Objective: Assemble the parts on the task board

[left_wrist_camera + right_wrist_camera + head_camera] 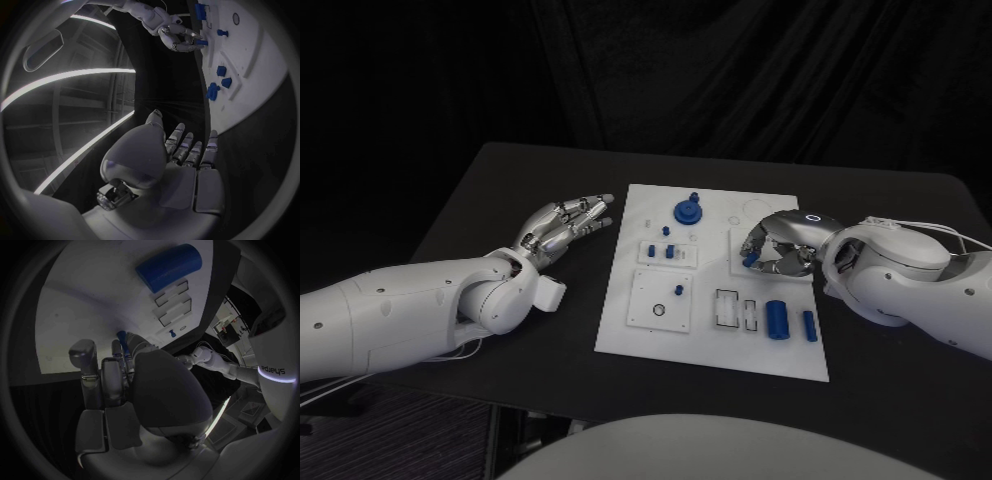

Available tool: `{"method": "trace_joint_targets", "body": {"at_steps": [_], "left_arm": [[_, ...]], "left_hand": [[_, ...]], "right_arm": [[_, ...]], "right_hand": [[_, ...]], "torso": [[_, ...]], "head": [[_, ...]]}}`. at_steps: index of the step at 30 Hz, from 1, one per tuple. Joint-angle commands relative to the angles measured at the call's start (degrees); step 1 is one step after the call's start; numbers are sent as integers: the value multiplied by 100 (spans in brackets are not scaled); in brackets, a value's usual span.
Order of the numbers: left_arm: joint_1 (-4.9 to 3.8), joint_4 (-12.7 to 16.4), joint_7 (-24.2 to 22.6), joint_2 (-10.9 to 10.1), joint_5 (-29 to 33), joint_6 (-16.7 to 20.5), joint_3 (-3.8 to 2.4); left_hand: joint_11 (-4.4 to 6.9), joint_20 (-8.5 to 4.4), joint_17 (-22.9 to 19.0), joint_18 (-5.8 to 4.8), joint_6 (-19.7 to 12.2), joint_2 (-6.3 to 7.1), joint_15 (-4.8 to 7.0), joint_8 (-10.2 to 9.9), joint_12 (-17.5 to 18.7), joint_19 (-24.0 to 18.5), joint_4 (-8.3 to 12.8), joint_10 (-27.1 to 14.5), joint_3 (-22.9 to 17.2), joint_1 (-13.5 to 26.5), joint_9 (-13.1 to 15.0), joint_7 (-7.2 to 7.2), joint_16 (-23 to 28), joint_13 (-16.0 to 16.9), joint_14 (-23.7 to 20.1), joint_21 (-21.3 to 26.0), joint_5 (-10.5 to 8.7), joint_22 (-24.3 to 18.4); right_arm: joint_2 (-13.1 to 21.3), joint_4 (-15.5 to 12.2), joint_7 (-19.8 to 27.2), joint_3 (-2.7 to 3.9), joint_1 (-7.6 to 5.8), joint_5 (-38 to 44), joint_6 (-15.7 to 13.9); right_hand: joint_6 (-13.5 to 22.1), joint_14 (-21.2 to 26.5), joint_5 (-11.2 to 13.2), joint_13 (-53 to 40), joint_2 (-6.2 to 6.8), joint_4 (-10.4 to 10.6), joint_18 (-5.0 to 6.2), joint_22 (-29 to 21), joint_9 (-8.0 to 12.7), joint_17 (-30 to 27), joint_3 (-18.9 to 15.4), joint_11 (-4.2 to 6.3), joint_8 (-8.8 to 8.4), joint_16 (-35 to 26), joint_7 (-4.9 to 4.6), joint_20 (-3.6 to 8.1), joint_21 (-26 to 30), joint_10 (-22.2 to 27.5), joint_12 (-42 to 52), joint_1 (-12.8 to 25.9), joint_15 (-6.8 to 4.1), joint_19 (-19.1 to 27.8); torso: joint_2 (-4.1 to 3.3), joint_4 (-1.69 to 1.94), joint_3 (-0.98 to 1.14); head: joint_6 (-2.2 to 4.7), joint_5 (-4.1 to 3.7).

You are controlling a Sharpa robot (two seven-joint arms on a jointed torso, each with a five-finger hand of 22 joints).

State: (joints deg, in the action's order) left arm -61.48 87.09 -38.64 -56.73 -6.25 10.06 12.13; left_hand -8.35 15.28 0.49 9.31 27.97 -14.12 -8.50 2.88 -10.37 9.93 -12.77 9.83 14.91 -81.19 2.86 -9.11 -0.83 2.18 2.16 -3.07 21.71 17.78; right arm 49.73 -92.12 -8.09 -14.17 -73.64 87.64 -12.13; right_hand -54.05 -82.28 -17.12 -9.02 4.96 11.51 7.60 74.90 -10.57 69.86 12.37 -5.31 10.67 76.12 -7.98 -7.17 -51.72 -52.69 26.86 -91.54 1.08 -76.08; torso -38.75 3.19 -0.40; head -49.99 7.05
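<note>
A white task board (711, 345) lies at the center of a black tabletop (488, 190). The left hand (567, 228) hovers over the tabletop at the board's 9 o'clock edge, fingers straight and spread, holding nothing. The right hand (780, 248) is curled over the board toward its 3 o'clock side, and its fingertips (123, 347) pinch a small blue part (121, 335) above the white surface. On the board, a round blue knob (689, 211) stands near 12 o'clock. Small blue pieces (668, 250) sit just left of center. A blue peg (679, 290) stands in a square plate toward 7 o'clock. A large blue cylinder (776, 320) and a thinner blue pin (809, 325) lie side by side near 5 o'clock.
</note>
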Motion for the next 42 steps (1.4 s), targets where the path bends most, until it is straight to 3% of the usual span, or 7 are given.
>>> {"method": "trace_joint_targets", "body": {"at_steps": [1,7,12,21,25,31,42], "left_arm": [[-21,17,-596,8,89,-227,-5],[-22,7,-590,16,90,-311,-4],[-22,-10,-570,30,90,-353,-4],[-22,-11,-544,29,90,-376,-4],[-22,21,-559,6,90,-360,-4],[-22,86,-577,-34,90,-313,-3],[-22,104,-558,-39,90,-321,-3]], "left_hand": [[37,0,-3,106,17,14,16,12,-25,-45,11,-29,-6,-57,1,-17,36,-3,-27,11,42,-15],[56,14,-6,106,-16,66,23,1,-14,-88,-52,-71,43,-64,-4,0,38,-7,-41,13,-71,-55],[50,26,-6,108,-22,49,17,0,-19,-96,-49,-85,19,-137,-4,-2,39,-7,-44,6,38,-64],[45,35,-8,108,-47,37,12,-5,-12,-106,-73,-106,16,-160,-7,-7,41,-10,-55,3,16,-79],[62,25,-9,112,-67,22,19,-8,-24,-117,-155,-110,38,-127,-8,6,42,-8,-60,0,-52,-91],[213,-91,-16,105,-67,41,66,-6,-46,-262,-253,-98,64,-147,-7,132,49,-7,-91,40,-69,-242],[177,-102,-20,98,-83,30,73,-8,-44,-307,-266,-110,51,-189,-8,107,53,-9,-109,45,-56,-279]], "right_arm": [[-8,6,38,3,18,43,-13],[-27,22,86,3,19,43,-107],[-37,33,137,3,19,43,-278],[67,-97,225,3,9,43,-642],[155,-229,241,4,-60,43,-817],[289,-497,214,4,-246,43,-929],[354,-966,217,4,-426,43,-826]], "right_hand": [[-54,-7,-43,15,16,-3,-86,634,-15,5,50,4,33,25,10,36,-38,-47,-26,-58,-26,-4],[-305,-26,-193,54,0,-164,-100,653,-121,30,185,38,167,40,-30,80,-148,-272,-76,-178,-63,-17],[-542,-94,107,80,-70,-153,-121,678,-295,107,146,125,330,96,45,125,-328,-562,-124,-24,-122,-82],[-716,-155,236,89,-119,-198,-149,713,-468,180,102,213,472,142,125,188,-504,-831,-171,7,-199,-162],[-749,-166,272,94,-120,-195,-154,719,-509,186,83,231,499,144,143,202,-532,-888,-194,27,-214,-178],[-783,-204,296,106,-106,-171,-172,741,-565,246,44,252,525,185,172,222,-636,-956,-242,78,-235,-227],[-828,-239,319,119,-85,-140,-185,757,-621,294,5,276,548,218,210,239,-709,-1027,-295,129,-254,-268]], "torso": [[6,12,-3],[15,-7,7],[12,-4,4],[9,4,2],[10,2,0],[10,-1,-1],[9,0,-9]], "head": [[-1,-12],[-1,15],[-1,23],[-1,58],[-1,65],[-1,62],[-1,104]]}}
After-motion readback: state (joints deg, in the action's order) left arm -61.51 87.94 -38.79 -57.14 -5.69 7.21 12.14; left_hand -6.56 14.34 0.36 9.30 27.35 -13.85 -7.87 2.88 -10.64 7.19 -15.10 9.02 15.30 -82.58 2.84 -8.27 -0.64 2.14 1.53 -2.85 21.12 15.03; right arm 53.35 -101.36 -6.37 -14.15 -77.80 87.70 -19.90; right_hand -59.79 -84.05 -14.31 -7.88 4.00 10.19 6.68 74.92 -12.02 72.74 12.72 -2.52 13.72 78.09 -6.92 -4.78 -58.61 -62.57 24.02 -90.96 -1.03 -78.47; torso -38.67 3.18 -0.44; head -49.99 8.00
